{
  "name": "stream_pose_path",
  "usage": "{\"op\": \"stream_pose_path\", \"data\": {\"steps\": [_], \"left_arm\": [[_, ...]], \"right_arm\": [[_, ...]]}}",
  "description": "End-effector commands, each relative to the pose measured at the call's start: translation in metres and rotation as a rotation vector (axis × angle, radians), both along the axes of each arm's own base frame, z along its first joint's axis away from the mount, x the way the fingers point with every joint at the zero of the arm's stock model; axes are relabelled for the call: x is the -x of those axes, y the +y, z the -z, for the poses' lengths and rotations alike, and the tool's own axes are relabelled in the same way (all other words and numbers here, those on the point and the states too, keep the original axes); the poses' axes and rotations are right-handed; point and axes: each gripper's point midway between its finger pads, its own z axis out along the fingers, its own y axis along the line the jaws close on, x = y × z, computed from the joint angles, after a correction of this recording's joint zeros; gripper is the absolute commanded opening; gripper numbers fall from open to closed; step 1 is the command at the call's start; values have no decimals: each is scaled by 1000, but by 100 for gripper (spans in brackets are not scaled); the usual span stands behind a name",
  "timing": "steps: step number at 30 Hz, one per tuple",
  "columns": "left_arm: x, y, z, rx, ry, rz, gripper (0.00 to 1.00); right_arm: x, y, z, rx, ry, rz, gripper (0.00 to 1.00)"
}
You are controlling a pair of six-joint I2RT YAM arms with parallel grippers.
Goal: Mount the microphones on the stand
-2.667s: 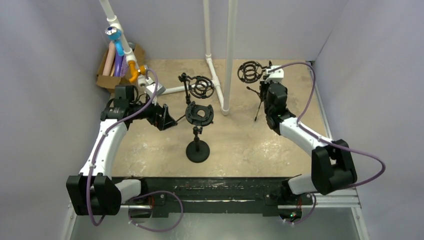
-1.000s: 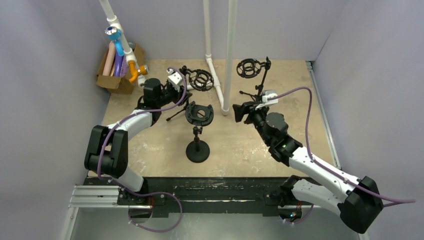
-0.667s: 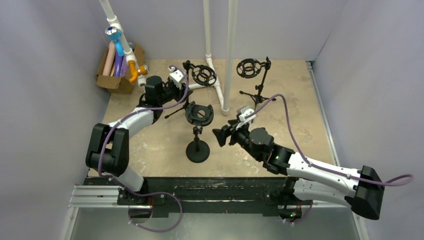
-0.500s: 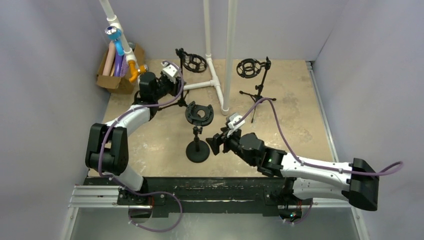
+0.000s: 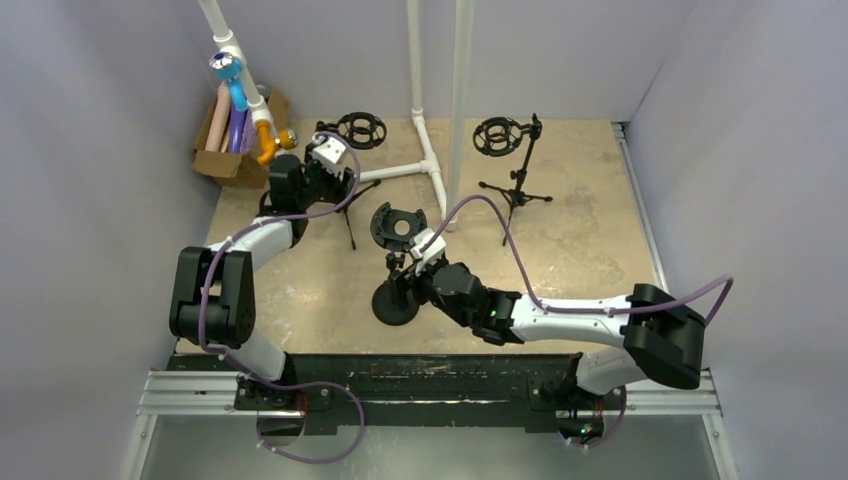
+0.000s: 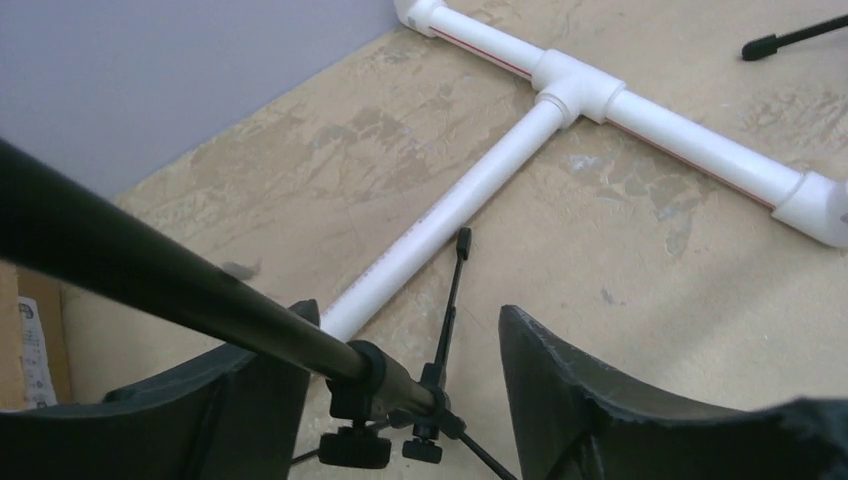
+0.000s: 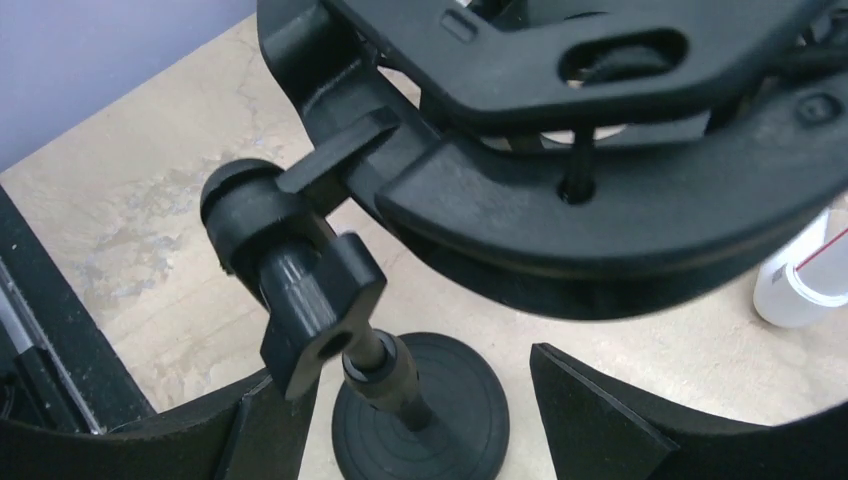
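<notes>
Several tubes (image 5: 232, 118), among them pink and purple ones, stand in a cardboard box (image 5: 222, 163) at the back left. My left gripper (image 5: 338, 178) (image 6: 405, 315) is open. The black pole of the left tripod stand (image 5: 360, 130) (image 6: 180, 295) runs between its fingers, close to the left one. My right gripper (image 5: 405, 272) (image 7: 415, 370) is open and straddles the pole of the middle round-base stand (image 5: 395, 300) (image 7: 420, 410), just under its shock mount (image 5: 398, 227) (image 7: 600, 170). A third stand (image 5: 505, 137) is at the back right. None of the stands holds a microphone.
A white PVC pipe frame (image 5: 428, 160) (image 6: 570, 85) lies on the floor and rises behind the stands. Grey walls close in the left, back and right sides. A black rail (image 5: 420, 375) runs along the near edge.
My left gripper carried the tripod stand left and back toward the box, then opened its jaws. My right arm swung left from the back-right stand to the middle stand's pole.
</notes>
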Motion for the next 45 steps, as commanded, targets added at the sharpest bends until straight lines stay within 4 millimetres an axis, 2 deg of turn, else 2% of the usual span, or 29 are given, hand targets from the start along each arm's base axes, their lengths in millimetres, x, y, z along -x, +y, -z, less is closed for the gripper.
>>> {"op": "stream_pose_path", "data": {"steps": [1, 5, 9, 16, 20, 23, 28, 32, 35, 41, 43, 45], "left_arm": [[14, -2, -5, -3, -4, 23, 74], [30, -3, 1, 8, 64, 29, 88], [52, -5, -1, 14, 125, 54, 100], [99, -4, -10, -41, 273, 111, 100], [123, 10, -7, -167, 314, 120, 100], [133, 26, -1, -244, 305, 99, 100], [151, 38, -2, -255, 352, 81, 100], [165, 47, -7, -255, 385, 49, 100], [171, 63, -14, -265, 393, -23, 100], [176, 114, -22, -305, 394, -115, 100], [172, 132, -31, -323, 357, -155, 100], [164, 150, -44, -334, 322, -192, 100]], "right_arm": [[-11, 15, -30, -72, -66, 23, 81], [-16, 17, -23, -64, -78, 38, 79], [-22, 20, -22, -34, -116, 42, 71], [-33, 22, -22, 1, -161, 59, 39], [-42, 19, -24, 19, -194, 77, 27], [-62, 13, -31, 27, -225, 107, 17], [-103, 3, -40, 53, -276, 147, 4], [-126, 8, -38, 123, -337, 178, 0], [-150, 5, -39, 132, -355, 242, 0], [-183, 6, -40, 107, -344, 299, 0], [-190, 6, -39, 111, -342, 323, 1], [-195, 5, -34, 118, -336, 348, 8]]}}
